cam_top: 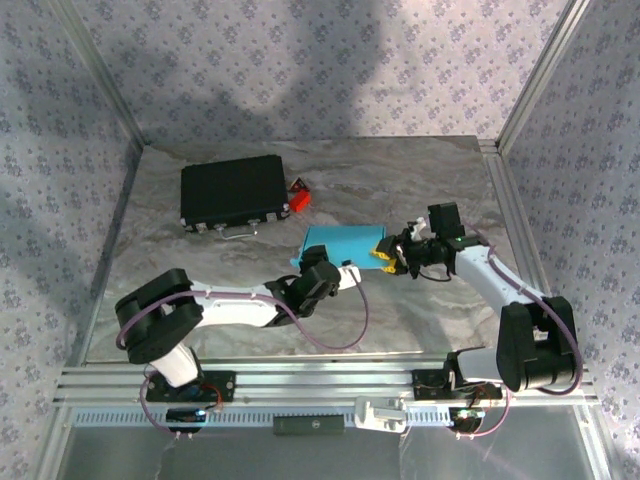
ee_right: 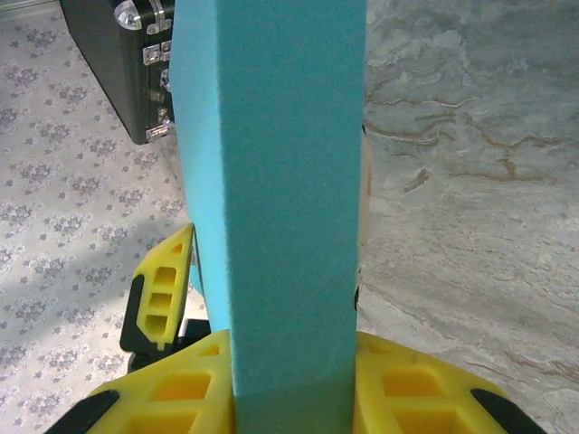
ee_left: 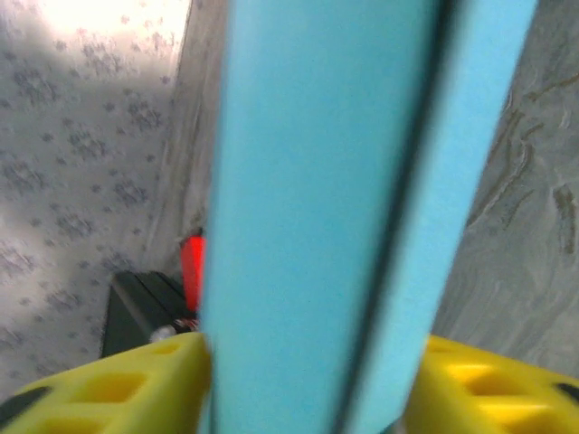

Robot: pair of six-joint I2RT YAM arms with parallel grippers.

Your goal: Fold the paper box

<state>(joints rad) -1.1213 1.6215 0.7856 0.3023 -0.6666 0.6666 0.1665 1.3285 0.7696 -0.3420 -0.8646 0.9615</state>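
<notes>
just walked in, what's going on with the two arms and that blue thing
Both arms are handling the paper box in the middle of the table. The right claw is clamped on its right end, and the left claw grips it at the near edge, so the box is held between the two. It looks like a flat rectangular shape at this point. A black case and a small red object sit further back.

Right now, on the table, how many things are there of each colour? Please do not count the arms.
Light blue: 1, the paper box
Black: 1, the case
Red: 1, a small object beside the case
Total: 3
</notes>
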